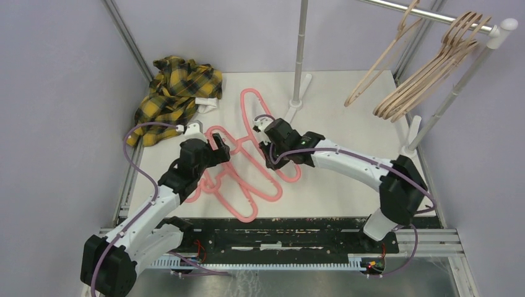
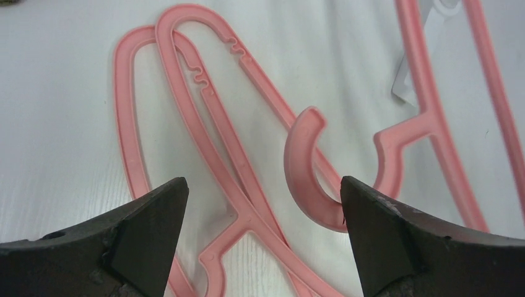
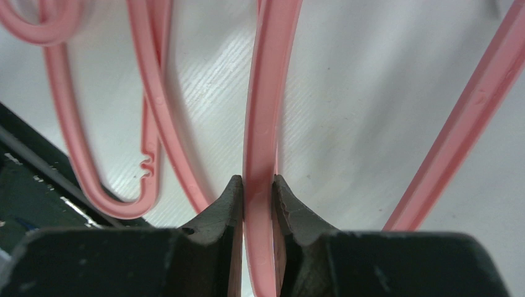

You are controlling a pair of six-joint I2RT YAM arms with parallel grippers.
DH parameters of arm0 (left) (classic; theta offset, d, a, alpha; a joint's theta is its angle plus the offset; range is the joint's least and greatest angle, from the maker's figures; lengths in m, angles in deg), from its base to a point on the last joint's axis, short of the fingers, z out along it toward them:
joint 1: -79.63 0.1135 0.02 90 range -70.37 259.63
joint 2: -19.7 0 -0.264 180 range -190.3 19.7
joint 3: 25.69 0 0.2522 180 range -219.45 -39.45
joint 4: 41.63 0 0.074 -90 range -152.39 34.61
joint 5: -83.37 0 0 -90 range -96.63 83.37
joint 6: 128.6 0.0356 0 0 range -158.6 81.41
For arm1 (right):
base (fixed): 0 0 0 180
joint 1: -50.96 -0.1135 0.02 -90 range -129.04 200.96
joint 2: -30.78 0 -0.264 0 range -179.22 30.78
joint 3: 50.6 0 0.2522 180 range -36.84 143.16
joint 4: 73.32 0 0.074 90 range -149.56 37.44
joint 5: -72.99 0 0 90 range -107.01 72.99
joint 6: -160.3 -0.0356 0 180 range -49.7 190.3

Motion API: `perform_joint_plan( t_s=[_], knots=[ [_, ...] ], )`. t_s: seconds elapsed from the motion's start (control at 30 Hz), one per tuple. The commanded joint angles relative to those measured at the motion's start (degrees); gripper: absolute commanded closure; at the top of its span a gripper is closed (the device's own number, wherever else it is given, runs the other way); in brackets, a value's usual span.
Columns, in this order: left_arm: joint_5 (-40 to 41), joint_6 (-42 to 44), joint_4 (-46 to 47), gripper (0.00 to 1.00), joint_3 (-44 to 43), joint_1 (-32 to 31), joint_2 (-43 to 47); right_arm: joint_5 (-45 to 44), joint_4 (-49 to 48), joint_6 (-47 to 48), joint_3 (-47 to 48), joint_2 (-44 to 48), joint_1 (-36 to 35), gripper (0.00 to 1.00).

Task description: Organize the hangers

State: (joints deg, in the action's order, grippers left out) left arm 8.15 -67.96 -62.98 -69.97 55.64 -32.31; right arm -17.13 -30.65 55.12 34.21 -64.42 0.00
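A few pink hangers (image 1: 247, 216) lie tangled on the white table. My left gripper (image 1: 220, 148) hovers open over them. In the left wrist view its jaws (image 2: 263, 192) straddle two crossed pink bars (image 2: 247, 213) and a pink hook (image 2: 303, 167), touching none. My right gripper (image 1: 266, 133) is shut on one bar of a pink hanger (image 1: 249, 91). The right wrist view shows that bar (image 3: 263, 111) pinched between the fingertips (image 3: 255, 182). Several beige hangers (image 1: 427, 75) hang on the rail at the back right, and one more (image 1: 376, 65) hangs apart to their left.
A yellow plaid shirt (image 1: 176, 96) lies crumpled at the back left corner. The rack's rail (image 1: 433, 15) rests on an upright pole (image 1: 300, 55) at the back middle and a slanted pole (image 1: 458, 86) at the right. A black strip (image 1: 278, 232) runs along the near edge.
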Motion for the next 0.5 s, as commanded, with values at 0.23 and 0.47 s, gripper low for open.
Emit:
perform_joint_plan(
  t_s=[0.23, 0.47],
  knots=[
    [2.7, -3.2, 0.5, 0.01, -0.3, 0.0, 2.5, -7.1, -3.0, -12.6, 1.5, 18.1, 0.0, 0.85],
    [0.9, -3.4, 2.1, 0.01, 0.2, 0.0, 1.3, -14.4, -10.7, -17.8, 1.0, 29.3, 0.0, 0.93]
  ],
)
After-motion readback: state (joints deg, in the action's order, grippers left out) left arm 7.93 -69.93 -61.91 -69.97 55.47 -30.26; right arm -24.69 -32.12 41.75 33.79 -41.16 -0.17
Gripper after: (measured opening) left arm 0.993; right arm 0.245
